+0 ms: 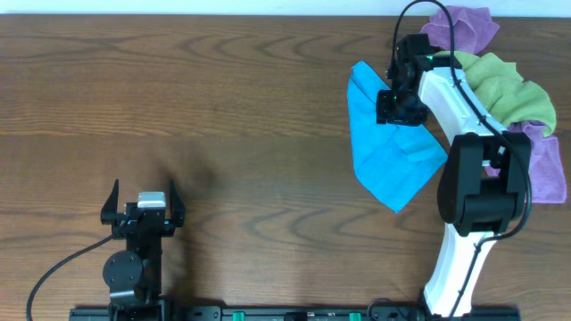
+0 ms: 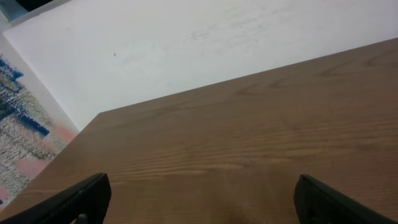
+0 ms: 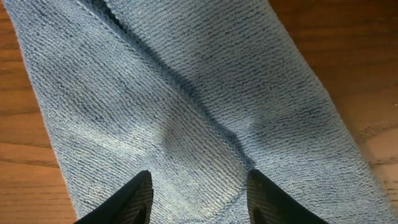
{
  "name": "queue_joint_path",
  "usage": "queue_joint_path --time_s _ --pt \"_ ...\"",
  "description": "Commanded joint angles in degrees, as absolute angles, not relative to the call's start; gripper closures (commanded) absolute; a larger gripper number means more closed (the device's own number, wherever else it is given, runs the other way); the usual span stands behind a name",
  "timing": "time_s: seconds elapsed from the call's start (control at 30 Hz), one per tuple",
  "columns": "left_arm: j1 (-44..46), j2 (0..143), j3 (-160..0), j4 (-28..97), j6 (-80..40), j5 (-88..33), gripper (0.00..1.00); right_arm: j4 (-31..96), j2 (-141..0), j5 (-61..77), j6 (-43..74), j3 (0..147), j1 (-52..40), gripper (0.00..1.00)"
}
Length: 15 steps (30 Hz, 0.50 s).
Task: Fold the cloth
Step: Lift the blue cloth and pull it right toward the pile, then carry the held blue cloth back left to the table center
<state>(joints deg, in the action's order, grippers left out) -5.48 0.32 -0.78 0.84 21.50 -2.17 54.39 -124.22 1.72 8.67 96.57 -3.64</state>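
Note:
A blue cloth (image 1: 388,156) lies crumpled and partly folded on the wooden table at the right, running from upper left to lower right. My right gripper (image 1: 399,109) hangs over its upper part. In the right wrist view the open fingers (image 3: 198,196) straddle a raised fold of the blue cloth (image 3: 186,93), with fabric between the tips but not clamped. My left gripper (image 1: 143,212) sits open and empty at the lower left, far from the cloth; in the left wrist view its fingers (image 2: 200,199) frame only bare table.
A pile of other cloths lies at the far right: a purple one (image 1: 464,27) at the back, a green one (image 1: 513,89) in the middle, another purple one (image 1: 544,169) beside the right arm. The white wall (image 2: 186,50) rises behind the table's far edge.

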Motion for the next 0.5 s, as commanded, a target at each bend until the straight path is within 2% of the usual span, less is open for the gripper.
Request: queue_joint_path --time_s 0.0,0.2,0.47 --pt "-5.7 0.3 -0.3 4.3 22.3 -1.9 0.05 54.6 -124.9 1.3 8.1 95.9 -3.4 0.52" --pt "-5.7 0.3 -0.3 4.3 22.3 -1.9 0.05 54.5 -125.8 1.6 8.1 95.9 -3.4 0.58" --pt "-5.7 0.3 -0.3 4.3 22.3 -1.9 0.05 54.9 -127.4 2.2 8.1 95.8 -3.4 0.55"
